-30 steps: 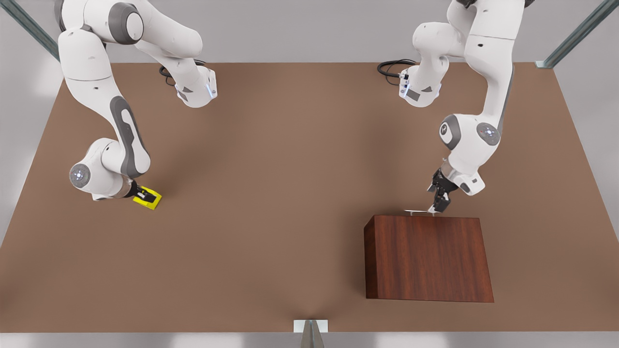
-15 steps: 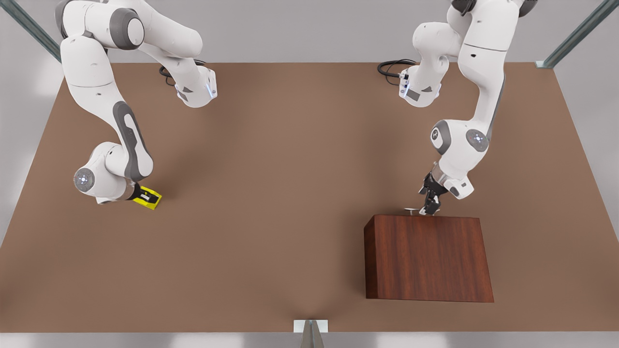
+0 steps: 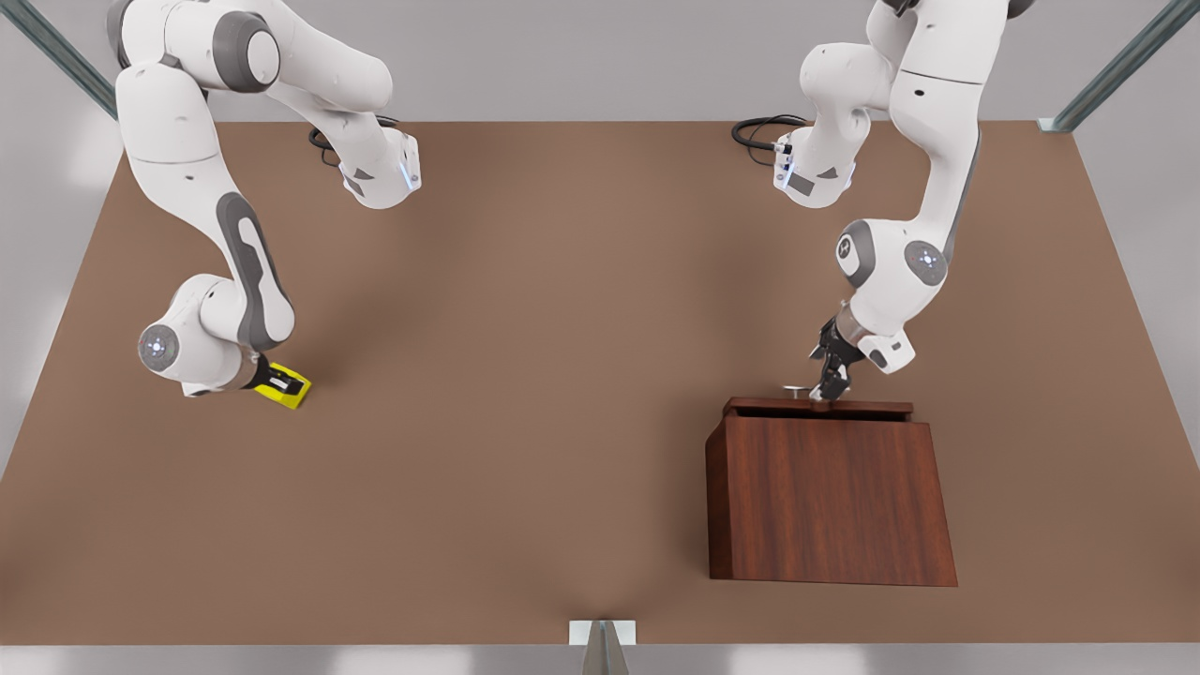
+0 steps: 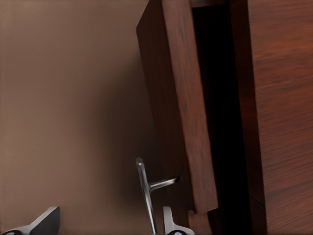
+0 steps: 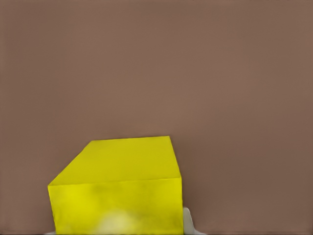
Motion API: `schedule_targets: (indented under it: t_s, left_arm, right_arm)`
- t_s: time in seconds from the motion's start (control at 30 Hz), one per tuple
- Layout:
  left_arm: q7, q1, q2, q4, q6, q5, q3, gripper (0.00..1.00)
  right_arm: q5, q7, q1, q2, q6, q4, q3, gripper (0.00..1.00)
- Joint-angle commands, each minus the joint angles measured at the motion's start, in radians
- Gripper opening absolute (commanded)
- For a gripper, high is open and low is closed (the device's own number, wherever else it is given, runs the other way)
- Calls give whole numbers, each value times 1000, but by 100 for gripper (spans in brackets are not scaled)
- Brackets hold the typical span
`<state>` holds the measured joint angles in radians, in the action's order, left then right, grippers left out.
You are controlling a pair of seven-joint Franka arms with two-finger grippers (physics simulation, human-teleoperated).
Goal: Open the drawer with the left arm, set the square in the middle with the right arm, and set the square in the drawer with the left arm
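Square (image 3: 284, 389) resting on table (image 3: 525, 375) at front view's left, right gripper (image 3: 279, 382) straddling it, fingers closing on its sides. At front view's right, drawer (image 3: 820, 408) standing slightly open from cabinet (image 3: 830, 502); left gripper (image 3: 830, 386) hooking handle (image 3: 797, 390), fingers open around bar.

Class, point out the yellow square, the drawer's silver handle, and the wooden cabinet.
yellow square (image 5: 117, 188), right wrist view, on its near face.
silver handle (image 4: 145, 193), left wrist view, on the bar.
wooden cabinet (image 3: 830, 502), front view, on its top panel.
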<state>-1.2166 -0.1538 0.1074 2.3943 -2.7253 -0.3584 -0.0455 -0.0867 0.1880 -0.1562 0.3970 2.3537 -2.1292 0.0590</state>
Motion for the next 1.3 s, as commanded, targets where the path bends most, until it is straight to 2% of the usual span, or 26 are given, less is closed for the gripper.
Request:
schedule_targets:
  t_s: [0.0,0.13,0.2,0.4,0.6,0.67,0.77,0.87,0.93,0.97,1.0,1.03,1.13,1.2,1.27]
  left_arm:
    - [0,0,-6,6,1,-1,0,100]
    - [-1,0,-55,46,25,-4,1,100]
    - [-1,0,-72,71,27,-5,1,100]
    - [-23,-21,-123,117,48,-25,1,100]
    - [-70,-50,-166,163,47,-27,1,100]
    - [-78,-58,-199,194,50,-27,1,100]
    - [-104,-59,-336,186,128,-24,3,100]
    - [-95,-61,-347,13,251,77,4,100]
    - [-11,-64,-276,-101,309,188,4,100]
    - [100,-66,-215,-176,355,188,6,100]
    - [172,-84,-167,-242,413,216,7,100]
    - [241,-93,-108,-334,515,288,13,100]
    - [518,-135,55,-622,797,297,30,100]
    - [664,-138,121,-757,911,295,27,100]
    - [741,-161,146,-800,912,292,9,100]
  right_arm:
    - [1,5,6,-6,-1,0,-4,69]
    - [-4,177,70,-84,-113,25,-76,70]
    - [-5,306,104,-102,-106,26,-137,70]
    - [-27,662,349,-93,-88,71,-145,70]
    - [-27,1120,684,-66,30,98,-146,70]
    - [-25,1222,765,-64,52,106,-146,70]
    - [-27,1289,859,-23,79,121,-148,70]
    - [-27,1383,934,52,154,156,-153,70]
    - [-25,1421,971,109,157,210,-160,70]
    - [-27,1429,975,129,157,222,-160,80]
    - [-27,1429,975,135,157,225,-160,100]
    - [-27,1430,975,140,154,224,-160,100]
    - [-27,1432,977,140,156,224,-160,100]
    - [-25,1426,962,57,138,222,-159,100]
    - [-15,1394,859,-150,67,212,-159,100]
